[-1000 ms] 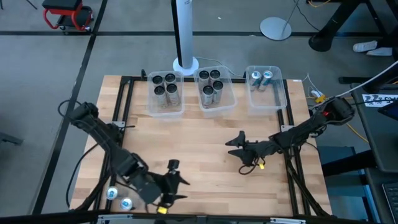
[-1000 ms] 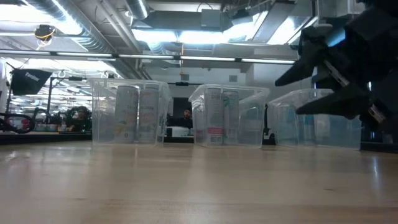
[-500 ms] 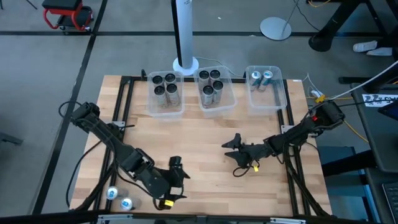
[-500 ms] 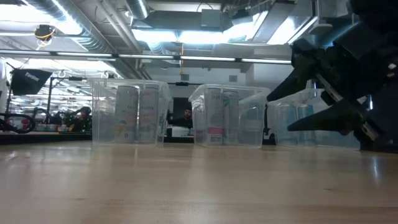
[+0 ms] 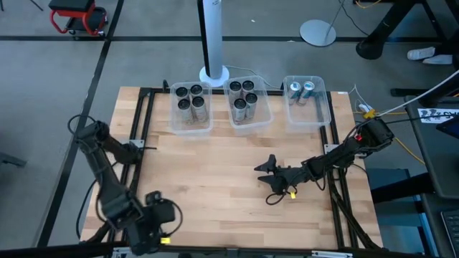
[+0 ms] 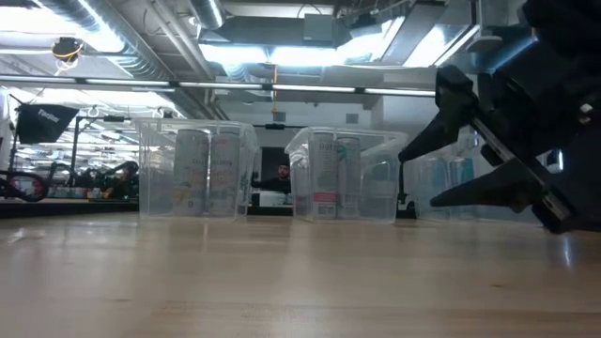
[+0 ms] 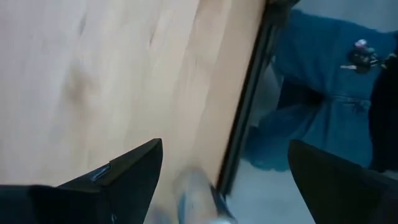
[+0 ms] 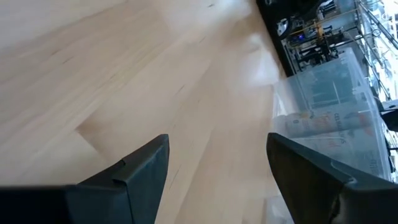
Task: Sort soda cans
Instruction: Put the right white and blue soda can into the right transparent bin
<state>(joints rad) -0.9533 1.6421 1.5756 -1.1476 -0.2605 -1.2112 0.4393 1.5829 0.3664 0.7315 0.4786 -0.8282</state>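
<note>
Three clear bins stand along the far edge. The left bin [image 5: 191, 107] and the middle bin [image 5: 248, 104] hold upright cans with dark tops; the right bin [image 5: 307, 100] holds two cans with pale tops. My left gripper [image 7: 224, 186] is open at the near left corner [image 5: 142, 229], and a blurred can [image 7: 196, 196] shows between its fingers, untouched, by the table's edge rail. In the high view the arm hides the cans there. My right gripper [image 5: 269, 183] hangs open above bare wood right of centre [image 6: 479, 160].
A black frame rail [image 7: 245, 124] runs along the table edge beside the left gripper, with floor beyond it. A white pole base [image 5: 214, 73] stands behind the bins. The wood between the bins and the grippers [image 5: 215, 158] is bare.
My left arm has swung from the near middle of the table toward the near left corner, turning its gripper around over the spot where two pale-topped cans stood; they are now covered in the high view. My right gripper has drifted a little toward the table's left.
</note>
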